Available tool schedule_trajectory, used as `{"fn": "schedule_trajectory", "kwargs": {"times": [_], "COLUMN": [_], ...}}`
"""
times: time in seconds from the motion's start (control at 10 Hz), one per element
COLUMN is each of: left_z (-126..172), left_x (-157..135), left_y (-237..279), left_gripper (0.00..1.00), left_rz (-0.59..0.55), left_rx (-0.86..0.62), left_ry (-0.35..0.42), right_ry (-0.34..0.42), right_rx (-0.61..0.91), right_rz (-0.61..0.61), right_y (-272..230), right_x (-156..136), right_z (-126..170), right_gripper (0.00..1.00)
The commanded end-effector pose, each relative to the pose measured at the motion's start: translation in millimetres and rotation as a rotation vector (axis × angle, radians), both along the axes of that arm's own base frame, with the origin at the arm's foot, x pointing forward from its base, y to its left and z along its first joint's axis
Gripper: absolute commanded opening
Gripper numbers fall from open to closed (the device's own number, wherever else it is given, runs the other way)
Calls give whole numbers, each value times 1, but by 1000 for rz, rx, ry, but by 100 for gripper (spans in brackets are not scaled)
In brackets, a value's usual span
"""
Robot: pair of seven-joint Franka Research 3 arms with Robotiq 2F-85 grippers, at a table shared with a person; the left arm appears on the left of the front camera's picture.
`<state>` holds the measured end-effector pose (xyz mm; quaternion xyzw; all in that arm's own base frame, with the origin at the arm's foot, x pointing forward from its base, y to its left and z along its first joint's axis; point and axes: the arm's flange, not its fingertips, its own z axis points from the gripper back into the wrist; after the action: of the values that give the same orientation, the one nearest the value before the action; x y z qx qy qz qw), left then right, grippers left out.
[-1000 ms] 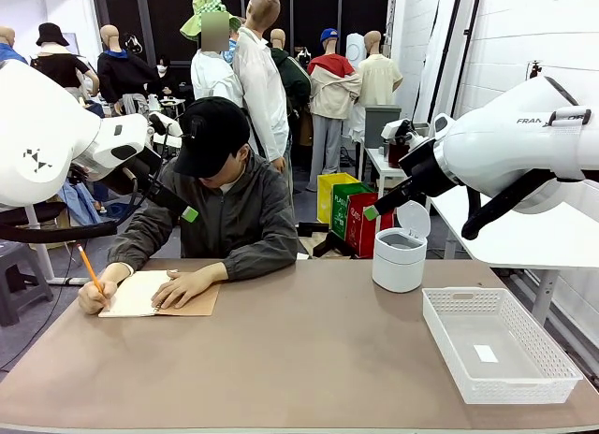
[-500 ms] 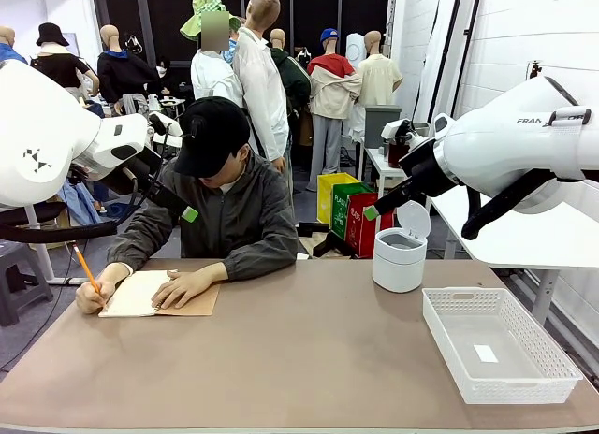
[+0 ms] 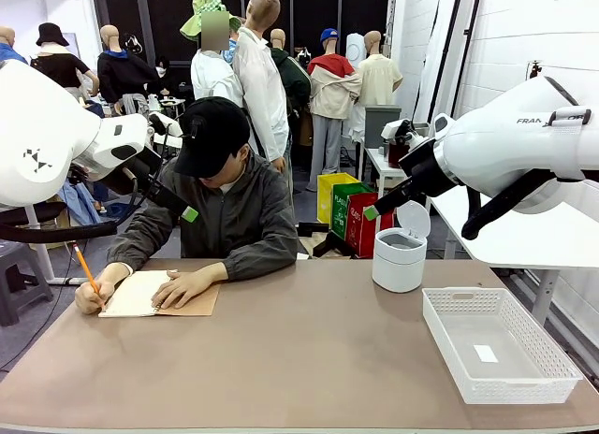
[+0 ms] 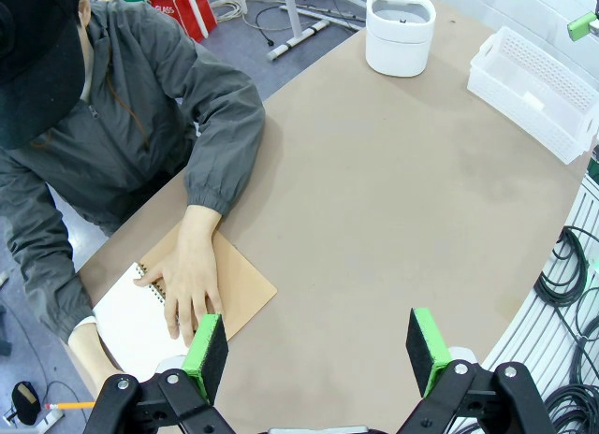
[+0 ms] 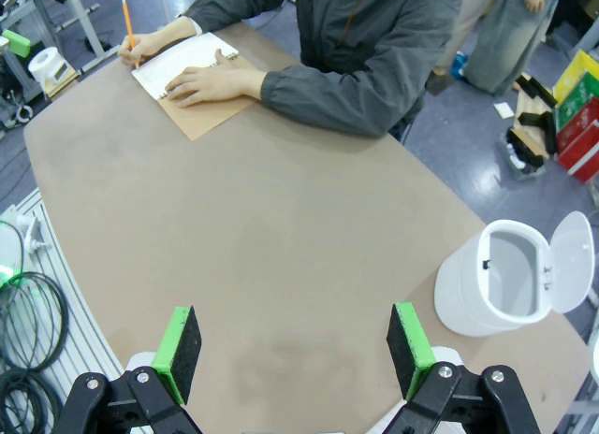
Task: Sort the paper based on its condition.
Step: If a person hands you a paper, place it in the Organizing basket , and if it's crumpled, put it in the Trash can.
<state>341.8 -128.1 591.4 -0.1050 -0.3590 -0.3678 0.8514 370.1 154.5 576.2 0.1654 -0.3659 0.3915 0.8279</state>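
No loose paper lies directly on the tabletop. A person at the far side writes with an orange pencil [image 3: 87, 268] [image 5: 125, 18] on the white page of a spiral notebook [image 3: 140, 294] [image 4: 126, 317] [image 5: 187, 60] with a brown cover, the other hand [image 3: 187, 286] flat on it. My left gripper [image 3: 190, 213] [image 4: 318, 345] hangs open high over the table's left, above and near the notebook, holding nothing. My right gripper [image 3: 372, 212] [image 5: 295, 345] is raised over the right side, open with nothing between its pads.
A white bin [image 3: 399, 256] [image 4: 400, 32] [image 5: 496, 284] with its lid flipped up stands at the far right. A white slatted basket [image 3: 552, 359] [image 4: 538, 69] at the near right holds a tiny white slip [image 3: 485, 353]. Bare brown tabletop [image 3: 299, 359] spans the middle.
The person's pencil hand shifts slightly while writing. Neither arm has moved.
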Motion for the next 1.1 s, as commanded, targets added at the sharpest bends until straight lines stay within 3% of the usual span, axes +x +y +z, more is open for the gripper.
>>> {"fn": "schedule_trajectory", "kwargs": {"times": [0.0, 1.0], "left_z": [2, 2], "left_x": [1, 1], "left_y": [1, 1], "left_gripper": [100, 100], "left_rz": [-2, -2], "left_rx": [0, 0], "left_ry": [6, 6], "right_ry": [2, 2], "right_rx": [4, 4], "right_rz": [4, 4], "right_y": [0, 0], "right_x": [0, 0], "right_z": [0, 0], "right_gripper": [100, 100]}}
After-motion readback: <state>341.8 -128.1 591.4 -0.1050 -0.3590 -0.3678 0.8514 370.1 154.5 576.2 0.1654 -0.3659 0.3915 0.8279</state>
